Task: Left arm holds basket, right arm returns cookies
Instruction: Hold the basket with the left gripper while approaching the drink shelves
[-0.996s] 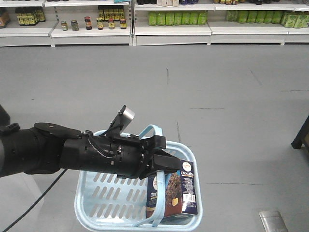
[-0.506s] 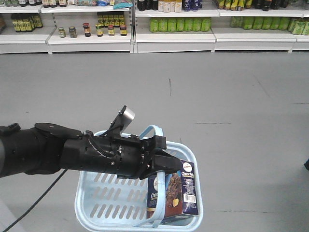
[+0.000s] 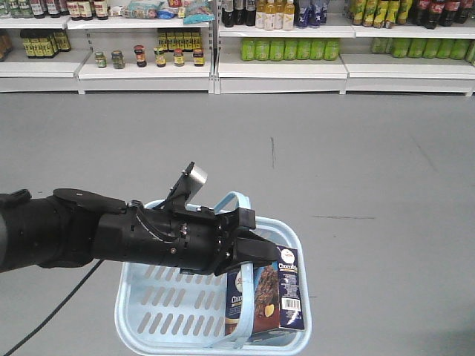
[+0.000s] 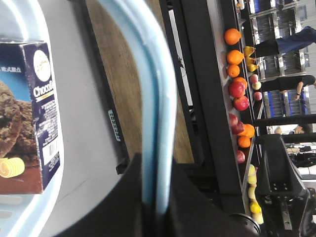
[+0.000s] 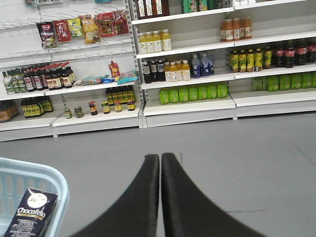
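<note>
Change over the last second: in the front view the shelves sit lower and show more rows, and a dark object formerly at the 3 o'clock edge has left the frame. The left pincer, basket and cookies hold the same places in frame. Judgement: the base is closing on the shelving with the load steady. This is the carry stage, and the return itself is not begun.

Left pincer: clenched on the handle, which runs between its fingers in the left wrist view. Right pincer: clenched on nothing, fingers pressed together, aimed at 12 o'clock towards the shelves.

Cookies: upright in the basket's 4 o'clock corner, picture side to the front camera. They lie at the right pincer's 8 o'clock, apart from it.

Surface: bare grey floor with faint scuffs and seams; no obstruction seen ahead. Room: shop aisle. White shelves at 12 o'clock carry bottles in green, yellow and dark colours, and small jars. The left wrist view shows a rack of fruit to one side.
</note>
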Robot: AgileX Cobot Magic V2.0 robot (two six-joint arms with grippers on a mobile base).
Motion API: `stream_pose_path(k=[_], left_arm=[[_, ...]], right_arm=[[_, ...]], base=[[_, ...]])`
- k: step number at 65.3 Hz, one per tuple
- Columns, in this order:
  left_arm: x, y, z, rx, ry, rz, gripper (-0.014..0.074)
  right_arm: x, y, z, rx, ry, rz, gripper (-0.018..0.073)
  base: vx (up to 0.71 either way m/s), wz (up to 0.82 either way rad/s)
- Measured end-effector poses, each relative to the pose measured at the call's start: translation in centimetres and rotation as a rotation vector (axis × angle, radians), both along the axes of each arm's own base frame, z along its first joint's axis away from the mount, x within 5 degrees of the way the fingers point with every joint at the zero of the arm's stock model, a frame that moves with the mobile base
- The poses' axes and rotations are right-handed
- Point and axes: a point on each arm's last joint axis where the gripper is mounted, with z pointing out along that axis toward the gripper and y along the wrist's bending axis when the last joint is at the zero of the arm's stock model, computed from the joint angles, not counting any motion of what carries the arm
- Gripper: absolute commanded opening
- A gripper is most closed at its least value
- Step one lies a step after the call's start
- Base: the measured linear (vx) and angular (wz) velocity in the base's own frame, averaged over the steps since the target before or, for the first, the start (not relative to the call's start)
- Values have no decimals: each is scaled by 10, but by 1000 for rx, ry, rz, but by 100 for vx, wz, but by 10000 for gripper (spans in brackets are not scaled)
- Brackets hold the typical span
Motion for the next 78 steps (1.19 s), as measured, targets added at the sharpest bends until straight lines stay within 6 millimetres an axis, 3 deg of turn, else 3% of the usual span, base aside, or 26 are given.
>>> stream_pose_path(k=[78], left_arm=[[0, 0, 0, 1, 0, 1, -7]], right_arm=[[0, 0, 0, 0, 0, 0, -8]], base=[[33, 0]])
